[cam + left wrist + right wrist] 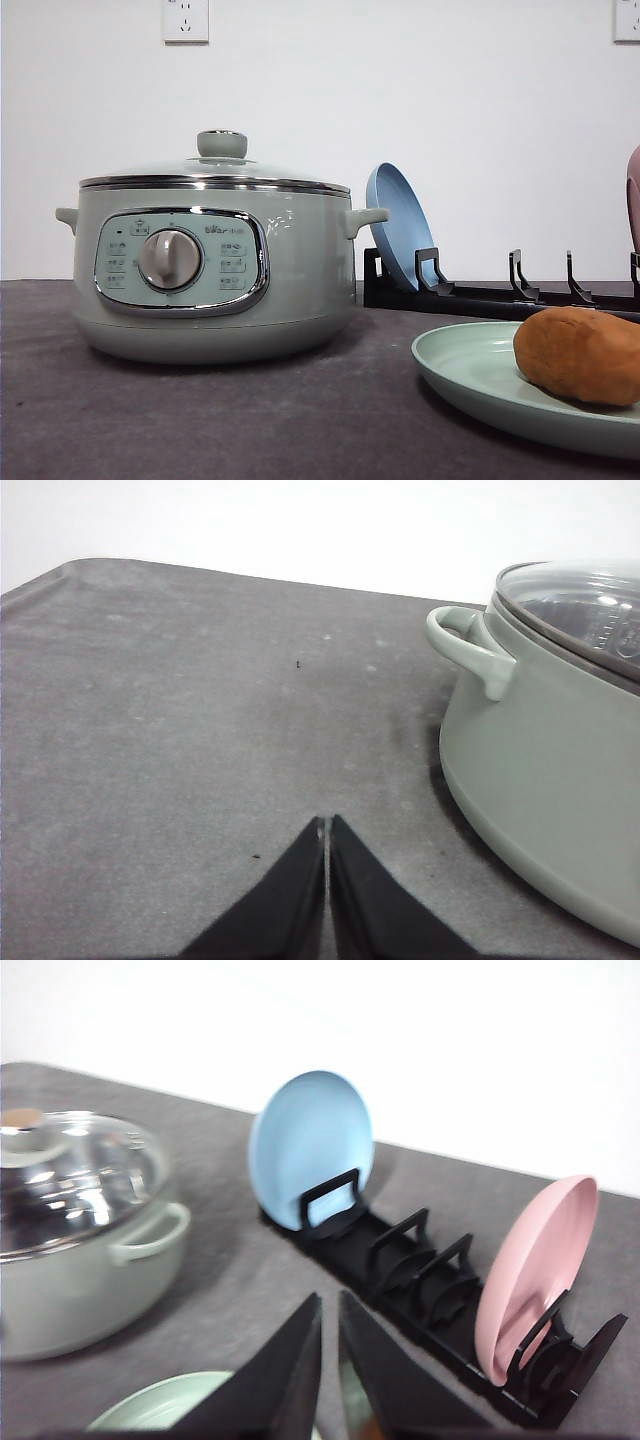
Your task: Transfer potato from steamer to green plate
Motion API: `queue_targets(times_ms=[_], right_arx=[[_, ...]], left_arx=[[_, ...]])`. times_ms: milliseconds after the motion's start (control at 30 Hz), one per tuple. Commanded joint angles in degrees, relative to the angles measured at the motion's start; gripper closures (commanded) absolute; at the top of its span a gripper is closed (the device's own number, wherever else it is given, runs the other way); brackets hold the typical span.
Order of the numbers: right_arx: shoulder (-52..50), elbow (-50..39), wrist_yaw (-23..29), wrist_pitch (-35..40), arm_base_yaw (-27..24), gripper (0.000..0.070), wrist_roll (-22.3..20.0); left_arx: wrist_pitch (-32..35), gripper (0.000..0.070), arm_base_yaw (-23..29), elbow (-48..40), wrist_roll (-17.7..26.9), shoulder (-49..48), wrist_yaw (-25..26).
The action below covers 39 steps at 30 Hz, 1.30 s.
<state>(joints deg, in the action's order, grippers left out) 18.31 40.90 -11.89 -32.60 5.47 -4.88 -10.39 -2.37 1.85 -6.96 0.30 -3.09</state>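
Grey table (pixel 250 420): steamer (pixel 210 270), green plate (pixel 470 375), rack (pixel 500 295).

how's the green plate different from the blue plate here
The green plate lies flat on the table; the blue plate stands on edge in the black rack. The green plate carries the potato; the blue plate holds nothing. One is pale mint, the other light blue. Both are round, shallow and plain.
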Motion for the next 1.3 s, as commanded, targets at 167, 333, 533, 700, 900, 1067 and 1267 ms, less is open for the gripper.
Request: queue_targets(times_ms=[167, 333, 533, 700, 900, 1067, 1267], right_arx=[[-9.7, -21.0, -0.1, 15.0, -1.9, 0.0681, -1.2], [-14.2, -30.5, -0.1, 18.5, -2.0, 0.0681, -0.7], [-18.0, -38.3, 0.0, 23.9, -2.0, 0.0681, 2.6], [-18.1, -40.3, 3.8, 24.0, -2.2, 0.0681, 3.4], [-18.1, -40.3, 5.0, 22.5, -5.3, 0.0681, 4.4], [-18.1, -40.3, 8.1, 22.3, -6.4, 0.0681, 7.2], [-18.1, -40.3, 11.1, 22.1, -6.4, 0.0681, 8.5]], left_arx=[[-0.3, 0.07, 0.0, -1.2, 0.2, -0.1, -0.2], [-0.3, 0.07, 0.0, -1.2, 0.2, -0.1, -0.2], [-0.3, 0.07, 0.0, -1.2, 0.2, -0.1, -0.2], [-0.3, 0.07, 0.0, -1.2, 0.2, -0.1, -0.2], [-0.3, 0.07, 0.0, -1.2, 0.2, -0.1, -0.2], [-0.3, 0.07, 0.0, -1.2, 0.2, -0.1, -0.2], [-0.3, 0.07, 0.0, -1.2, 0.2, -0.1, -0.2]])
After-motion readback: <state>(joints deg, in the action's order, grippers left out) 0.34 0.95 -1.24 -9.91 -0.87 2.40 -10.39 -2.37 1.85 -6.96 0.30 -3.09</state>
